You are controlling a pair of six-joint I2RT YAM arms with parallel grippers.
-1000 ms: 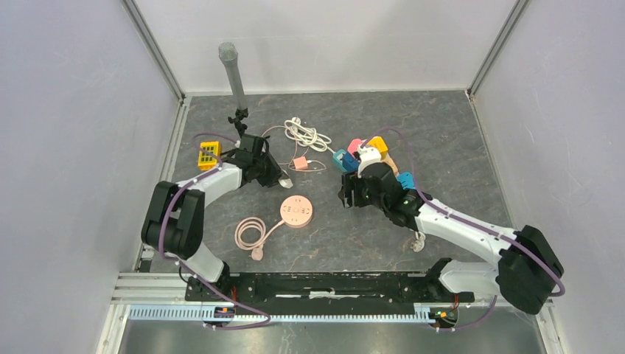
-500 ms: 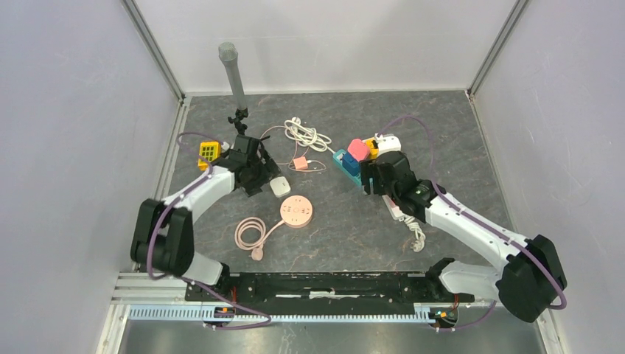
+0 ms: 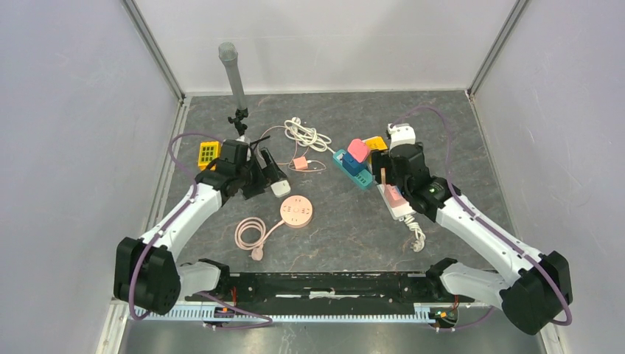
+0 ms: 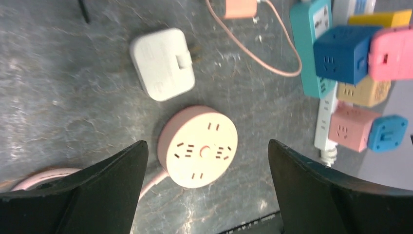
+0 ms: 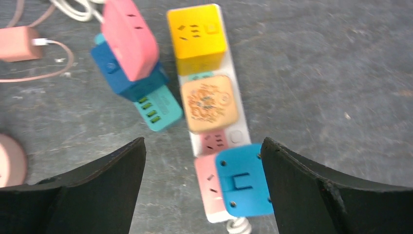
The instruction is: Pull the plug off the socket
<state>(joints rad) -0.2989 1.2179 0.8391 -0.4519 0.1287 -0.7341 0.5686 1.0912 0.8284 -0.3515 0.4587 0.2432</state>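
Note:
The white plug [image 4: 162, 63] lies flat on the table with its prongs showing, a short gap from the round pink socket [image 4: 199, 146]. From above, the plug [image 3: 279, 187] sits just behind and left of the socket [image 3: 297, 212]. My left gripper [image 4: 208, 146] is open and hangs above the socket with nothing between its fingers; from above, the gripper [image 3: 267, 171] is right beside the plug. My right gripper [image 5: 203, 141] is open over the white power strip [image 5: 238, 139], empty; from above, this gripper [image 3: 385, 168] is right of centre.
The white strip [image 3: 398, 203] carries yellow [image 5: 197, 31], tan [image 5: 209, 102], pink and blue [image 5: 242, 179] adapters. A teal strip [image 3: 352, 168] with blue and pink cubes lies to its left. Also here: a small pink charger [image 3: 300, 163], a white cable [image 3: 306, 134], a yellow block [image 3: 208, 153], a grey post [image 3: 232, 74], a coiled pink cord [image 3: 252, 234].
My left gripper opened and let go of the white plug, which now rests on the table by the socket. My right gripper opened and swung right and back, uncovering the white strip.

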